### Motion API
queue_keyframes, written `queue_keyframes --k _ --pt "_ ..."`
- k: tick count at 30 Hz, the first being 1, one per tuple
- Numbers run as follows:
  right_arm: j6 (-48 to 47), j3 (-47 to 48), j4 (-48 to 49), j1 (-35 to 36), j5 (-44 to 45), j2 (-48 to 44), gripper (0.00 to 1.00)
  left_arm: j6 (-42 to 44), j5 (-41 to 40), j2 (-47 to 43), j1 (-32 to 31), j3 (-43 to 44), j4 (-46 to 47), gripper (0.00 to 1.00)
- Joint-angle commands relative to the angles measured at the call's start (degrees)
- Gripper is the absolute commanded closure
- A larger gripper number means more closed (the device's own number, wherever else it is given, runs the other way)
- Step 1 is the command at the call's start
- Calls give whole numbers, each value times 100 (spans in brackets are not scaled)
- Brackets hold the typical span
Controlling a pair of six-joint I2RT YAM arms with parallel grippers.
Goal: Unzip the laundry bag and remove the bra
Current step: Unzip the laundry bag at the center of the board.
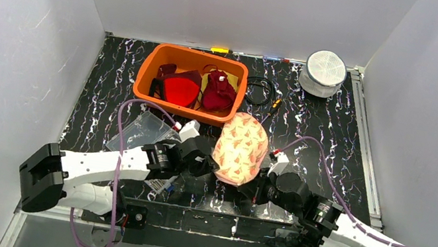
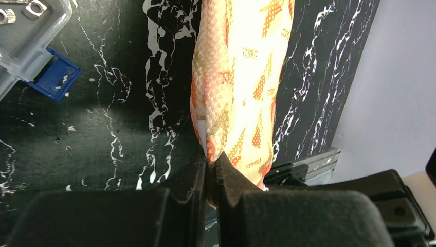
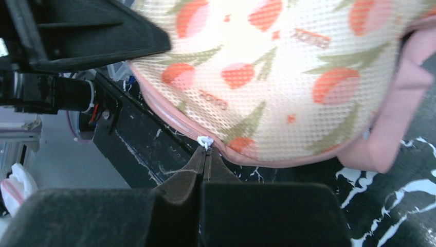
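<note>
Orange bin (image 1: 146,75) — white canister (image 1: 324,73)

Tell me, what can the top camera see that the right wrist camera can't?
Only the top camera shows the orange bin of red clothes and the round white container at the back. Only the right wrist camera shows the small white zipper pull, pinched in the right gripper's shut jaws. Both show the flowery laundry bag.

A lab test cell: white walls (image 1: 236,5) enclose a black marbled table (image 1: 116,73).
</note>
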Motion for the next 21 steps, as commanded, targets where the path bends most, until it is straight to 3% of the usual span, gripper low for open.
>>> queue_keyframes --k 1,9,15,21 --pt "204 250 -726 7 773 -166 99 917 -165 -365 79 182 -615 100" --pt "-190 189 -241 7 255 -113 99 2411 536 -669 492 263 -1062 100" --pt "-304 -64 402 17 -247 156 99 2873 1336 -760 1114 158 -926 100" --pt "-216 -231 1055 52 -352 563 99 3078 1910 -394 1192 330 -724 99"
